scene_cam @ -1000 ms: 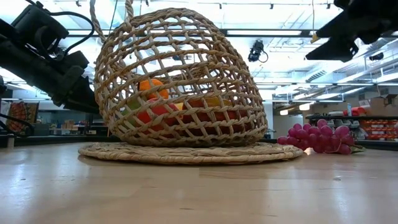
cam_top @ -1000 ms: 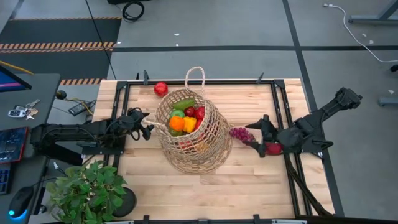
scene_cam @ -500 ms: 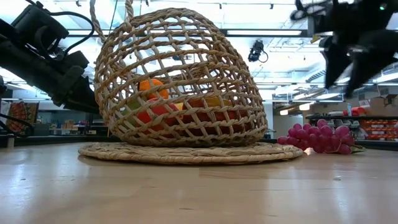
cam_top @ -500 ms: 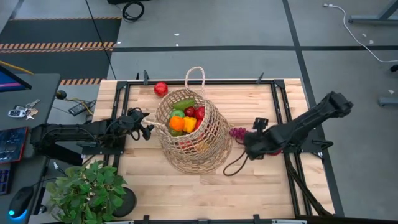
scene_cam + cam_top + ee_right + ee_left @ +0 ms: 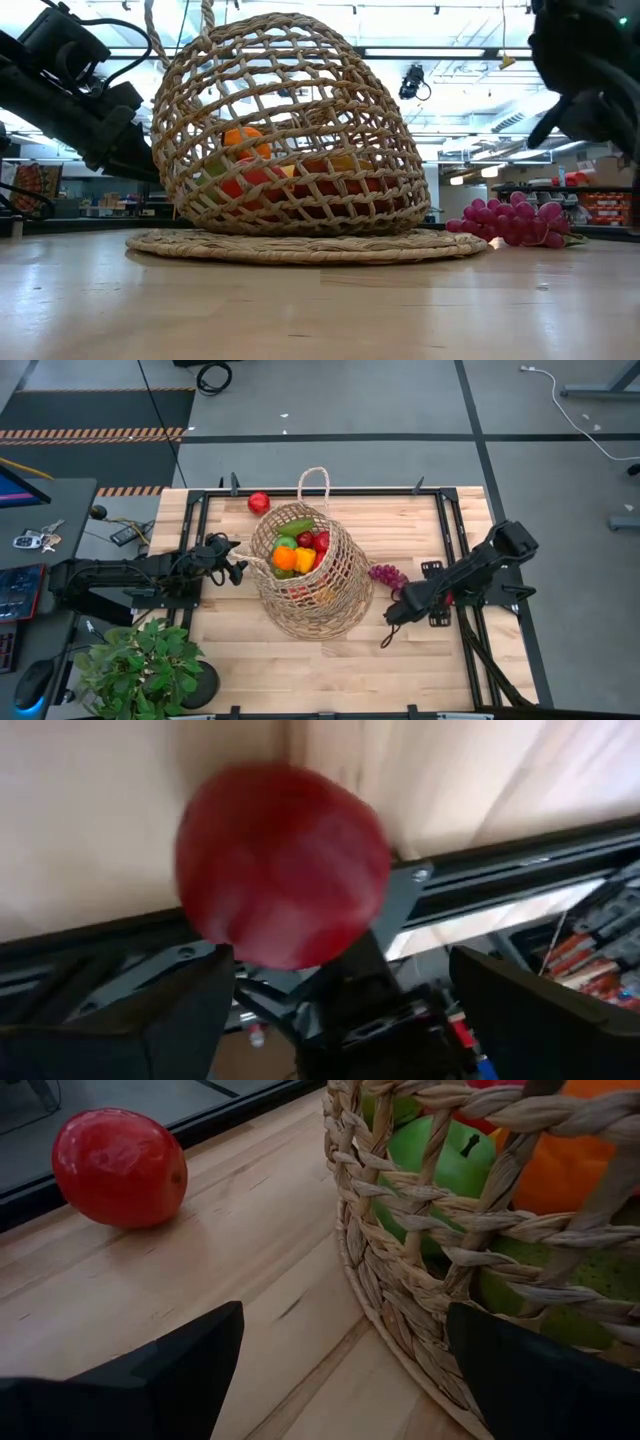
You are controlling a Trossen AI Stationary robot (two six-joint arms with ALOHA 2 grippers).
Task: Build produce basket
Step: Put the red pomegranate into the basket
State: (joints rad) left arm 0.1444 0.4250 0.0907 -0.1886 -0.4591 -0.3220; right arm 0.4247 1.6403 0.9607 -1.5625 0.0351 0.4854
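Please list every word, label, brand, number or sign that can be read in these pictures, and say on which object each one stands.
None can be read.
The basket, the produce and the table carry no text.
Shelf goods behind the table in the low view: too small and blurred to read.

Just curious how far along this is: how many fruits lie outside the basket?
3: a red fruit at the table's far edge, grapes right of the basket, a second red fruit near the table's right edge. More may be hidden.

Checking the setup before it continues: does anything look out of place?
Yes. The basket leans toward the left gripper at its rim, and grapes and a red fruit lie outside it on the table.
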